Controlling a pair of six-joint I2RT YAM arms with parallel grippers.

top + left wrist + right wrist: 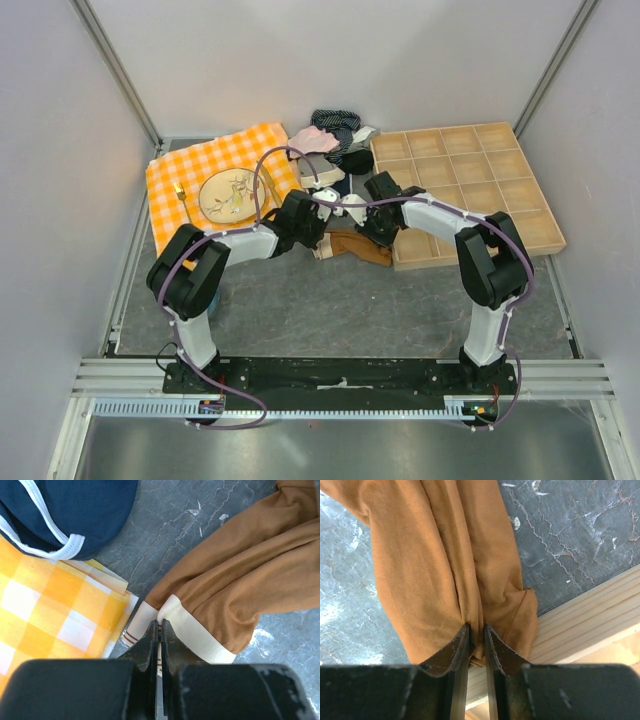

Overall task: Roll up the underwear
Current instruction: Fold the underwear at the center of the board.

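The rust-brown underwear lies on the grey table between my two grippers. In the left wrist view the underwear shows its cream waistband, and my left gripper is shut on a fold of that waistband. In the right wrist view my right gripper is shut on a bunched fold of the brown underwear at its end beside the wooden tray. In the top view the left gripper and the right gripper hold opposite ends of the garment.
A wooden compartment tray stands at the right, its edge touching the garment. An orange checked cloth with a plate lies at the left. A navy-and-white garment and a pile of clothes lie behind.
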